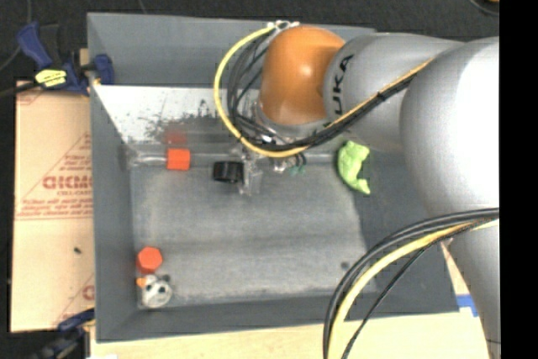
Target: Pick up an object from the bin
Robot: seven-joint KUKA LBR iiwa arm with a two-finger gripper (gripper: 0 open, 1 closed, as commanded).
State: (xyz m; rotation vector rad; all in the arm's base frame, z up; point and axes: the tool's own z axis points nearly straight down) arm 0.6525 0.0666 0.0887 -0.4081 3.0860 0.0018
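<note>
Claw (249,171) low near the back wall of the bin (252,256), just beside a small black block (224,172) — apart or together cannot be told. Block probably light and stiff (best pinched across flat sides); orange cube (177,159) lies further left.

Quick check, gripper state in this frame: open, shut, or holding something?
Gripper: cannot be told. It is right beside a small black object near the back wall of the bin; whether it holds that object is not visible.
</note>
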